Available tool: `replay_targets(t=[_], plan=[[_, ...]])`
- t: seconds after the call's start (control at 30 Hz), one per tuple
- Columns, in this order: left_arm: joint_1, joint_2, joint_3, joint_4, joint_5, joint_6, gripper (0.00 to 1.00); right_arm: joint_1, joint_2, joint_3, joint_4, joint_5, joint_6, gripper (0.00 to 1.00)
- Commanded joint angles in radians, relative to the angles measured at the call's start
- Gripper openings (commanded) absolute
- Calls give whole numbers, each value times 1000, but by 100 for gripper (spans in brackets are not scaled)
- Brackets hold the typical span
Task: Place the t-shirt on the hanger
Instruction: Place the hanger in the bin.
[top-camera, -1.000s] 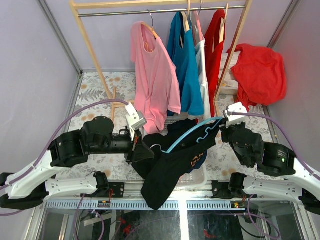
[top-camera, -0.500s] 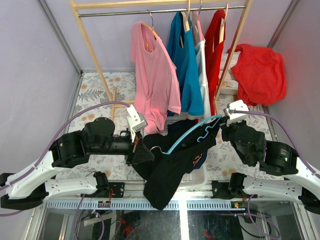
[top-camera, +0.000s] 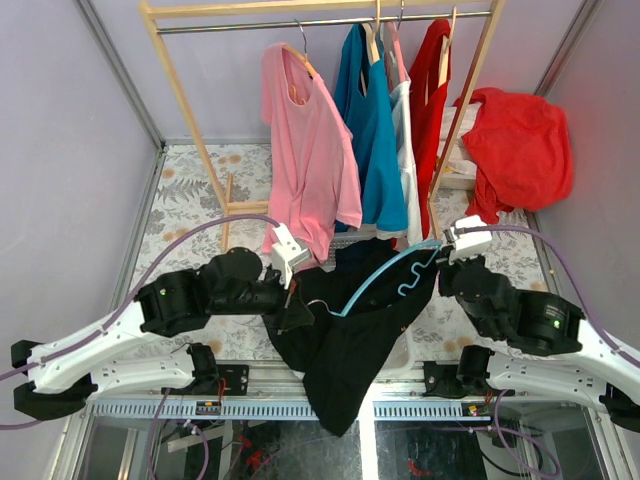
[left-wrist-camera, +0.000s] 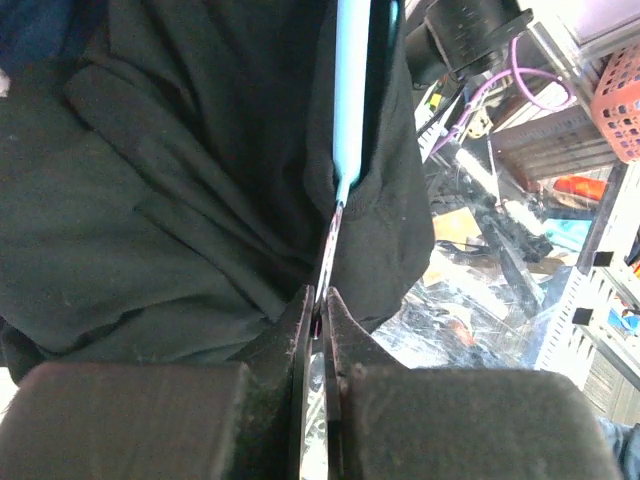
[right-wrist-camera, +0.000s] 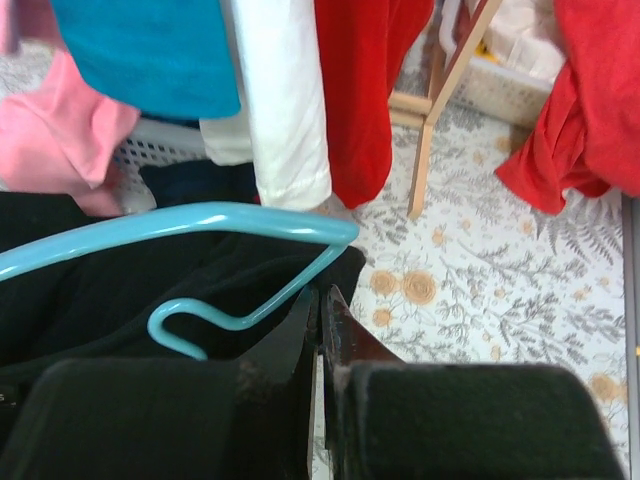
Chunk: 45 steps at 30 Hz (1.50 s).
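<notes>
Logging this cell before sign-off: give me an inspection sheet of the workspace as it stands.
Surface: floral-patterned tabletop.
Job's things: black t-shirt hangs between the arms; light blue hanger has one end tucked into it.
Clutter: white basket behind the t-shirt.
Grippers: left gripper shut on the hanger's metal hook; right gripper shut at the hanger's end.
Cables: purple cable arcs over each arm.
Surroundings: wooden rack holding pink t-shirt and others; red garment draped at right.

No legible text or markings.
</notes>
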Motion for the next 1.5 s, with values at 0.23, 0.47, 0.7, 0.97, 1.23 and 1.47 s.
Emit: replay_targets(t=[0.23, 0.47, 0.7, 0.97, 1.23, 1.47], plan=[[-2, -28, -196, 169, -174, -88, 22, -5, 36, -148, 51, -57, 197, 0], [-2, -41, -243, 208, -227, -112, 39, -7, 21, -151, 41, -64, 200, 0], [-3, -80, -205, 191, -242, -130, 52, -7, 20, -151, 44, -70, 195, 0], [-2, -119, -211, 179, -210, -166, 57, -7, 13, -152, 48, -70, 194, 0], [-2, -233, -195, 125, -269, -199, 58, -7, 14, -155, 50, -72, 191, 0], [-3, -252, -260, 224, -124, -239, 59, -7, 9, -159, 52, -74, 189, 0]])
